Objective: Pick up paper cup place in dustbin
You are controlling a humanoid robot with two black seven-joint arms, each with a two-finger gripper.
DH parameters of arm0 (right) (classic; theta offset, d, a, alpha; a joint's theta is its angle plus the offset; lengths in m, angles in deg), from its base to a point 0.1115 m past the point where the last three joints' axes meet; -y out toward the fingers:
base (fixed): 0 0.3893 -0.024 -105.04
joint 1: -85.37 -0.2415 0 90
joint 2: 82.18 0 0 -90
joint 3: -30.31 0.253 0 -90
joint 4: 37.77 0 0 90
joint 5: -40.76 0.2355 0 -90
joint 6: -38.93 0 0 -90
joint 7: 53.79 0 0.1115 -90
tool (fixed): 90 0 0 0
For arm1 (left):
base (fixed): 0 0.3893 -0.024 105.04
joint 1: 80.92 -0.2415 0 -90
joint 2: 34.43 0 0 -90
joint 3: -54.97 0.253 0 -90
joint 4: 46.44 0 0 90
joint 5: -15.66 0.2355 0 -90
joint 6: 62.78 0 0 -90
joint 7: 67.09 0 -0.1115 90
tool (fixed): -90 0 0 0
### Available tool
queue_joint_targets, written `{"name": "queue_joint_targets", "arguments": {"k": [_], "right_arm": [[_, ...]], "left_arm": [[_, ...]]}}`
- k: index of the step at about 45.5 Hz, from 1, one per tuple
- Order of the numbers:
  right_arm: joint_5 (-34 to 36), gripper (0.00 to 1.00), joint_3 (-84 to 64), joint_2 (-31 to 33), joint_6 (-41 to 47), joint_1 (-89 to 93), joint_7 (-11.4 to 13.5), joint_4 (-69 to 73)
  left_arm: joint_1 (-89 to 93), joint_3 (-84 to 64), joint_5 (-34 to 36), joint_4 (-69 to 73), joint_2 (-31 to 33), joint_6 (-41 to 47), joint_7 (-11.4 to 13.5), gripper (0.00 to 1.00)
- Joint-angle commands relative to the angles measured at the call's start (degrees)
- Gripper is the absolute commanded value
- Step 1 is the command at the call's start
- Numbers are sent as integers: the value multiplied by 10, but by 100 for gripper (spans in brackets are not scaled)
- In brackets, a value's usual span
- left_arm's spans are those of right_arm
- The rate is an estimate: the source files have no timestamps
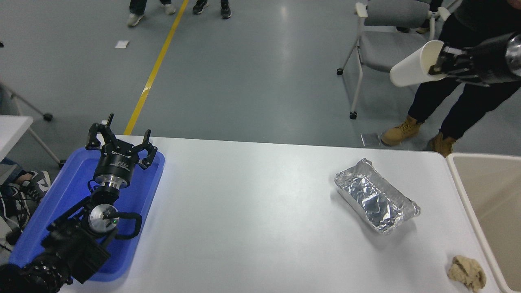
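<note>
Pick done, drop not yet: right gripper (441, 65) is clamped on the rim of the paper cup (413, 67), one finger inside, holding it on its side high above the floor beyond the table's far right corner. The dustbin (460, 183) sits against the table's right edge (cup not over it yet). Left gripper (121, 143) parked over the blue tray (152, 179), fingers spread, empty.

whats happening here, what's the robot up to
The right gripper holds the paper cup by its rim, tilted on its side high in the air beyond the table's far edge. The dustbin sits at the table's right end. The left gripper is parked open over the blue tray. A foil tray lies on the table.
</note>
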Motion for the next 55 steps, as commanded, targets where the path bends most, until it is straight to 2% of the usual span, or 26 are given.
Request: {"name": "queue_joint_targets", "arguments": {"k": [1,14,20,34,43,55], "right_arm": [[60,0,25,40,-78,122,2,-127],[147,0,30,44,-179,272,4,-233],[185,0,58,42,-208,356,22,-271],[188,0,114,38,-291,465,67,-273],[188,0,178,23,-310,540,69,-273],[188,0,213,-35,-338,608,65,-274]], "left_arm": [[0,0,0,0,0,-1,0,100],[0,0,0,0,0,0,0,100],[0,0,0,0,0,0,0,100],[0,0,0,0,0,0,0,100],[0,0,-1,0,0,-1,0,100],[1,0,-1,0,0,0,0,100]]}}
